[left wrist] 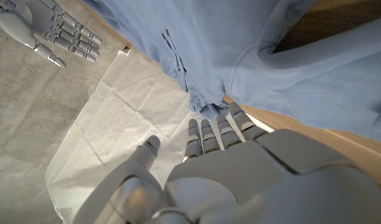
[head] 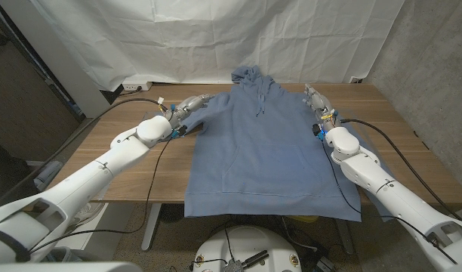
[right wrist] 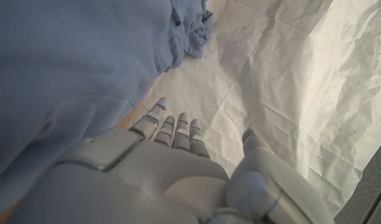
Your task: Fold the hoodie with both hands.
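We see the hoodie [head: 265, 147], a soft blue fleece garment, spread front-up across the middle of the wooden table [head: 125, 162]. Its hood points toward the far edge, its ribbed hem hangs over the near edge, and the two drawstrings lie down the chest. The body is mostly smooth with a few shallow creases. In the left wrist view the cloth [left wrist: 315, 68] bunches into thick rounded folds near a seam.

The left hand [head: 187, 105] sits at the hoodie's left shoulder. Its smooth grey fingers are extended and a little apart, holding nothing we can see. In its own wrist view the fingers [left wrist: 212, 134] reach toward the fabric edge, the thumb apart; whether they touch the cloth we cannot tell.

The right hand [head: 315, 98] stands just beside the right shoulder, fingers straight and close together, gripping nothing. Its wrist view shows the fingers [right wrist: 172, 129] stretched out next to the hoodie [right wrist: 72, 74], thumb set apart.

The table is warm brown, with a fine grain. Behind it hangs a creased white sheet [head: 216, 38], crumpled into sharp fold lines. Black cables [head: 121, 106] trail along both white, glossy arms.
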Robot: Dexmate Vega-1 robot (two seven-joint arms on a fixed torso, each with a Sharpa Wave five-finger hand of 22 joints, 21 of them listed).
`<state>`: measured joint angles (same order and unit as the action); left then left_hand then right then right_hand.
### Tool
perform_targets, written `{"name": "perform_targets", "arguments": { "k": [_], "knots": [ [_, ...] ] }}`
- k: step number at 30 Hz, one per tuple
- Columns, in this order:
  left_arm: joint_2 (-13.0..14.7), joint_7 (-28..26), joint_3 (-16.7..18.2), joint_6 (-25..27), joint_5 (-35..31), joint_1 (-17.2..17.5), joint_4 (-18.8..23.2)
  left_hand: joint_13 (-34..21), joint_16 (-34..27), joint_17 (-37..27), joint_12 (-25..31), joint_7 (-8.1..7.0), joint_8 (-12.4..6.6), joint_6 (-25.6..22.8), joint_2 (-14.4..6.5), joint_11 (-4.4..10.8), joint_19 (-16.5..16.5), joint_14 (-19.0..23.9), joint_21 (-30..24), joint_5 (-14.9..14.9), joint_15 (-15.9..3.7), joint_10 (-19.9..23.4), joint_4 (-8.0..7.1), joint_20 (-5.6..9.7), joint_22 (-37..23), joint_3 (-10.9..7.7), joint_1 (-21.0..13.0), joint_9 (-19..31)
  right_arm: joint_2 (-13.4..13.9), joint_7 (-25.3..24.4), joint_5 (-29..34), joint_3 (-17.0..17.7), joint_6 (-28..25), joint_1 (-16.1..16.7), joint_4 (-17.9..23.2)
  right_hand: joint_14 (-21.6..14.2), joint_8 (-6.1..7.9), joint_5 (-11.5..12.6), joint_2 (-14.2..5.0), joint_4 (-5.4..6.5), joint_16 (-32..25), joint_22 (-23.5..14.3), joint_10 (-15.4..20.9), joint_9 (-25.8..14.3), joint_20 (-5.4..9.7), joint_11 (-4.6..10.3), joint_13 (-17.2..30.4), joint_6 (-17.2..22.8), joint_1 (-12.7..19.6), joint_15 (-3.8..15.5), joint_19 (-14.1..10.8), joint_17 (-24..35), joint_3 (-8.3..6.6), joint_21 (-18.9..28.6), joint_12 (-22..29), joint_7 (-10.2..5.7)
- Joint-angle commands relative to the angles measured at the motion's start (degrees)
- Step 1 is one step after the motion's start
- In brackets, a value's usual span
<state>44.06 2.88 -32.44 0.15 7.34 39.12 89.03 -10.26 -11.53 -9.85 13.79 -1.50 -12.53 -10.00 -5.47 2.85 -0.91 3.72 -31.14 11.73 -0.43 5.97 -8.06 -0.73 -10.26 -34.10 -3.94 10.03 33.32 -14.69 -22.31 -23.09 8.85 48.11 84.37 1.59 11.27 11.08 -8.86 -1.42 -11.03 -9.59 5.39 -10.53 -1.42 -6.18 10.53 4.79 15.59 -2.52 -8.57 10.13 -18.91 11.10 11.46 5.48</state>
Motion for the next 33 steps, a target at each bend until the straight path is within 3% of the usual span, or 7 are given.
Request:
{"name": "perform_targets", "arguments": {
  "k": [1, 19, 27, 33],
  "knots": [
    [2.8, 1.9, -2.5, 6.3, -6.3, -1.4, 5.1, -0.3, -0.2, -0.1, 0.4, 0.19, -0.71, -2.3, -3.2, 0.22, 0.4, 1.4, 0.1, 0.0, -0.21, 1.9, 0.07, 0.12, -0.3, -0.84, -0.7, 0.1, 1.1, -4.4, 4.1, -0.2, -3.5, 0.5, 3.3, -0.5, 0.62, 0.2, -0.09, -0.22, -0.4, -0.2, 0.3, -0.1, 0.1, -0.07, 0.2, 0.7, 0.8, -0.11, -0.6, 0.2, -0.45, 0.2, 0.4, 0.24],
    [6.6, 5.5, -5.5, 15.8, -16.7, -2.5, 12.8, -0.3, 0.1, 0.1, 0.9, -0.45, -2.18, -16.6, -2.9, -0.02, 2.7, 6.1, 0.7, -0.3, -2.27, 9.4, 0.54, 0.18, -0.3, -2.74, -1.4, 0.1, 1.5, -8.1, 6.8, 0.5, -6.5, 1.9, 6.7, -1.0, 0.6, 0.1, -0.07, -0.55, -0.5, -0.2, 1.4, -0.1, 0.16, -0.36, 0.2, 1.5, 1.2, -0.33, -0.9, 0.2, -0.69, 0.2, 0.6, 0.23],
    [7.6, 6.6, -5.8, 18.2, -19.3, -2.1, 15.0, -0.3, 0.3, 0.1, 1.4, 2.22, -2.28, -24.3, -2.7, -0.14, 4.1, 9.0, 1.1, -0.4, -3.15, 15.0, 0.54, 0.22, -0.3, -3.78, -1.4, 0.1, 2.5, -10.5, 8.5, 0.8, -10.8, 2.7, 9.4, -1.1, 0.54, 0.0, -0.12, -0.7, -0.4, -0.2, 1.6, -0.1, 0.14, -0.3, 0.2, 1.6, 1.4, -0.38, -1.1, 0.2, -0.81, 0.2, 0.6, 0.18],
    [7.7, 7.3, -6.3, 19.6, -21.2, -2.2, 15.4, -0.3, 0.3, 0.1, 1.3, 2.87, -2.45, -28.0, -2.5, -0.46, 4.7, 10.5, 1.2, -0.5, -3.46, 16.6, 0.54, 0.27, -0.3, -4.11, -1.3, 0.1, 3.6, -14.1, 10.6, 1.0, -17.8, 3.7, 13.6, -1.5, 0.62, -0.1, 0.19, -1.0, -0.5, -0.2, 2.0, -0.1, 0.02, -0.36, 0.2, 2.1, 1.6, -0.55, -1.2, 0.2, -0.84, 0.2, 0.7, 0.2]
  ]
}}
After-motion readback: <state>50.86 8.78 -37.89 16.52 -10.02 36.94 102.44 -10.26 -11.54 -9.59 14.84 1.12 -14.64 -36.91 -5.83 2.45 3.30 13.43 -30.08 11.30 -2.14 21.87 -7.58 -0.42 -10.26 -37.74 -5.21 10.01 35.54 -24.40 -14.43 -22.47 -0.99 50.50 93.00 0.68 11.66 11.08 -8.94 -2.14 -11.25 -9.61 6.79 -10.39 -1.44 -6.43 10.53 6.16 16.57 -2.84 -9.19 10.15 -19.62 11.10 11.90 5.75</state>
